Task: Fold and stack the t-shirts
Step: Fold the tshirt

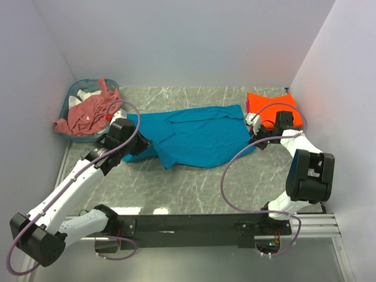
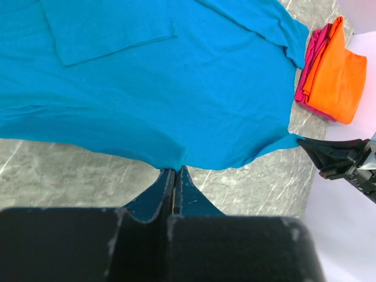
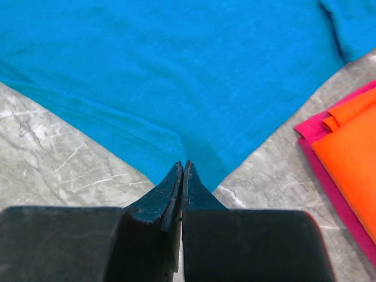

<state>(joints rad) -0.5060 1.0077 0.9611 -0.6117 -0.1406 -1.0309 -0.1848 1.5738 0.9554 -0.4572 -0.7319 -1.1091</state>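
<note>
The blue t-shirt (image 1: 200,135) lies spread out in the middle of the grey stone surface (image 1: 176,188); it is not folded yet, though one part is turned over on top. The left hand (image 2: 175,171) is pinched tight on the shirt's left edge; the right hand (image 3: 183,165) is pinched tight on its right corner. I think the two hands are about to lift or fold it.

Just past the blue shirt's right end sits a neat pile; an orange t-shirt (image 1: 273,108) is folded on top of a dark pink folded cloth (image 2: 308,64), so that part looks done. Past the shirt's left end is a blue basket (image 1: 71,94); a salmon-pink t-shirt (image 1: 88,114) is bunched up in it, waiting its turn.

I can see no words, tags or brand marks anywhere.
</note>
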